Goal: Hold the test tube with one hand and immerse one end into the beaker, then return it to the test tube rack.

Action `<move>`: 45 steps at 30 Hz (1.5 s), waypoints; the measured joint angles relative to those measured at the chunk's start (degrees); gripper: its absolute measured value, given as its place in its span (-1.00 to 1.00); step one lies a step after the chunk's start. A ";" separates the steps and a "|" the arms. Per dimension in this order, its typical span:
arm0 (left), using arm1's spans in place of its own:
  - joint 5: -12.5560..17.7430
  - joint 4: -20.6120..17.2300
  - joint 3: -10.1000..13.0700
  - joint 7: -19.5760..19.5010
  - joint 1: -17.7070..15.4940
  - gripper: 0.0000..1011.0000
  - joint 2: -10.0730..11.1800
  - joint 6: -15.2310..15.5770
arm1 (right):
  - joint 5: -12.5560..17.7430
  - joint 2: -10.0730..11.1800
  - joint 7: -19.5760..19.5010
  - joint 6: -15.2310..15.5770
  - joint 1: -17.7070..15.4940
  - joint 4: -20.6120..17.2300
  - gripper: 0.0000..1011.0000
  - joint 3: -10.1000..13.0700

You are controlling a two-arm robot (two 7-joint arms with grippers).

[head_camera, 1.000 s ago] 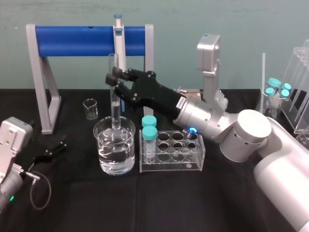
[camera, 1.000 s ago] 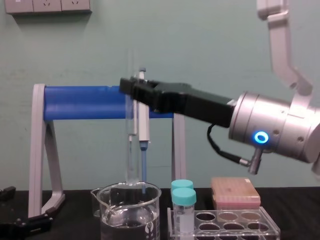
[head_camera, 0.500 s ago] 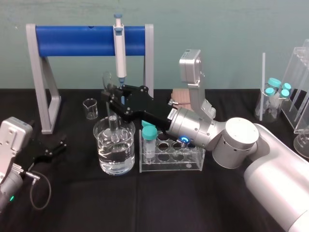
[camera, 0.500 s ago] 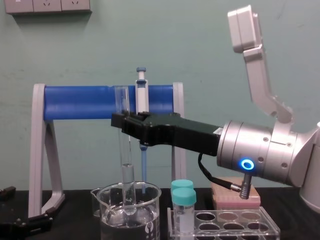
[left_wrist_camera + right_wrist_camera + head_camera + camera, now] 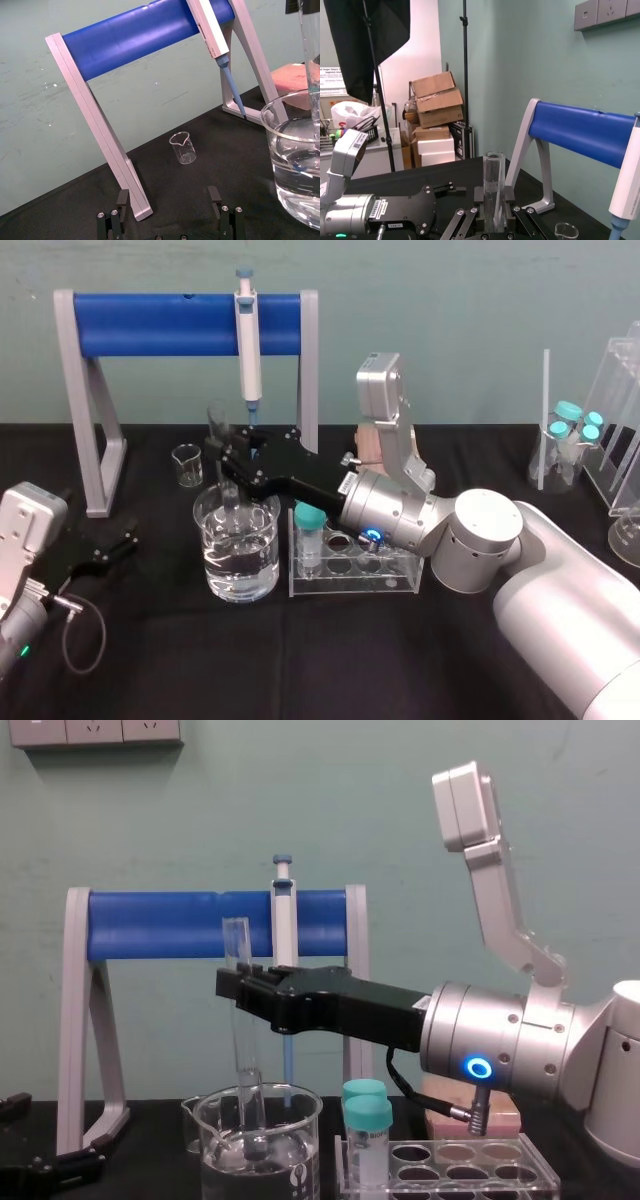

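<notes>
Right arm reaches forward and to left, wrist near level, blue ring lit. Right gripper (image 5: pixel 228 455) held level above beaker, fingers pinched on test tube (image 5: pixel 238 935), near upright. Left arm parked at lower left; left gripper (image 5: pixel 110 548) fingers spread.

head looks down, chest looks level; both share the beaker (image 5: pixel 240 558).

Chest view's btm edge cuts beaker (image 5: pixel 306 1152) & test tube rack (image 5: pixel 452 1184) off.
</notes>
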 joint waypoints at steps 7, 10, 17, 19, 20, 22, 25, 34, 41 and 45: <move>0.00 0.00 0.00 0.00 0.00 0.98 0.00 0.00 | -0.35 -0.14 0.02 0.23 0.00 0.53 -0.56 0.17; 0.00 0.00 0.00 0.00 0.00 0.98 0.00 0.00 | -0.53 -0.11 0.00 0.39 -0.08 0.65 -0.56 0.36; 0.00 0.00 0.00 0.00 0.00 0.98 0.00 0.00 | -0.57 0.11 0.01 0.71 -0.41 0.53 -0.56 0.67; 0.00 0.00 0.00 0.00 0.00 0.98 0.00 0.00 | -0.58 0.16 0.02 0.79 -0.46 0.44 -0.56 0.71; 0.00 0.00 0.00 0.00 0.00 0.98 0.00 0.00 | -0.57 0.20 0.02 0.87 -0.51 0.40 -0.56 0.76; 0.00 0.00 0.00 0.00 0.00 0.98 0.00 0.00 | -0.57 0.22 0.02 0.90 -0.57 0.39 -0.56 0.79; 0.00 0.00 0.00 0.00 0.00 0.98 0.00 0.00 | -0.56 0.32 0.03 0.95 -0.65 0.33 -0.56 0.88; 0.00 0.00 0.00 0.00 0.00 0.98 0.00 0.00 | -0.75 0.46 0.02 1.15 -0.82 0.32 -0.56 0.90; 0.00 0.00 0.00 0.00 0.00 0.98 0.00 0.00 | -0.95 0.36 -0.03 1.29 -0.85 0.54 -0.56 0.90; 0.00 0.00 0.00 0.00 0.00 0.98 0.00 0.00 | -1.03 0.27 -0.03 1.29 -0.80 0.86 -0.56 0.88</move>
